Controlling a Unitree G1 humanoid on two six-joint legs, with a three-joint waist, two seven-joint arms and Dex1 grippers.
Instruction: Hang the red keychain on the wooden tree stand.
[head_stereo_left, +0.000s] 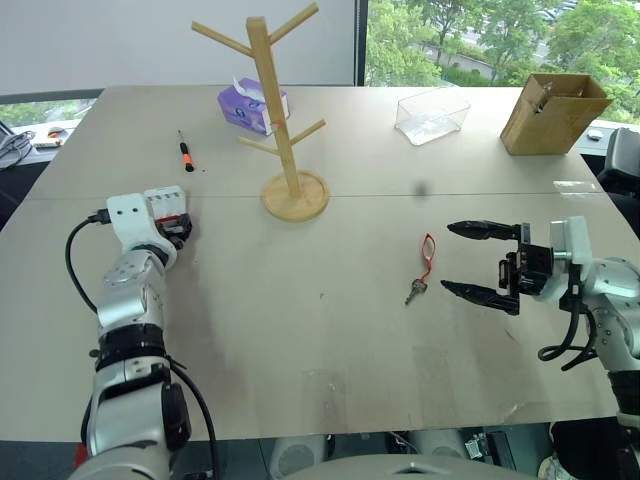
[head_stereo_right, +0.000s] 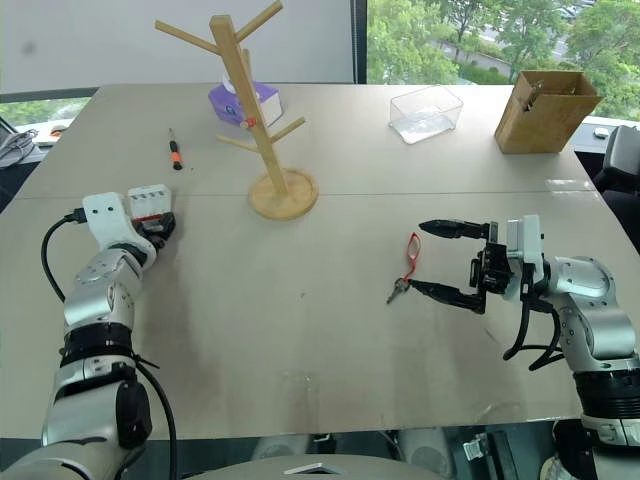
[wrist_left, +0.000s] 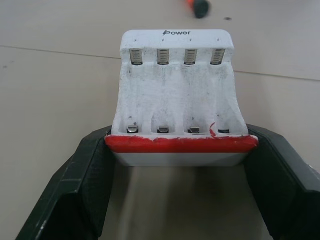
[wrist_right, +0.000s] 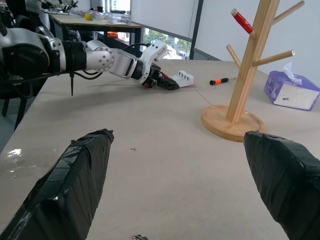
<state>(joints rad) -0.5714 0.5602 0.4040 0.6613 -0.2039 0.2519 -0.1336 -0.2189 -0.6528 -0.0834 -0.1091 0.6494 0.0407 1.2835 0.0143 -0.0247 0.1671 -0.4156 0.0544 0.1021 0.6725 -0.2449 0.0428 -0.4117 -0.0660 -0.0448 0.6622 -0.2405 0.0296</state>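
Keychain (head_stereo_left: 427, 262) lay flat on the tabletop (head_stereo_left: 330, 330), just left of the wide-open, empty right pincer (head_stereo_left: 470, 260). Thin strap could've slid away from a shallow pinch. Left pincer (wrist_left: 180, 150) was clamped on a charger (wrist_left: 177, 95)

Text on white battery charger (wrist_left: 177, 90): "Power", printed in dark letters along its top edge, above the four slots.

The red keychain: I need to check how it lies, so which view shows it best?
The left eye view: the red keychain lies flat on the table, whole and unobstructed. The right eye view shows it similarly; the right wrist view catches just a dark scrap.
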